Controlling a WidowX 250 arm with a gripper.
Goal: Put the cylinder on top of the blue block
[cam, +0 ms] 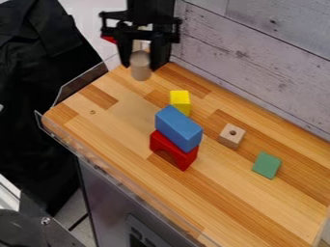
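Observation:
At the top of the view, over the table's far left corner, hangs the black gripper [140,63]. Its two fingers are closed on a tan, upright cylinder [140,73], whose lower end sticks out below them. A blue rectangular block [178,127] lies on top of a red arch block [172,149] near the middle of the table, below and to the right of the gripper in the view.
A yellow block [180,100] stands just behind the blue block. To the right are a wooden cube with a hole [231,136] and a green block [266,165]. A grey plank wall [258,62] runs along the back edge of the wooden table [226,207].

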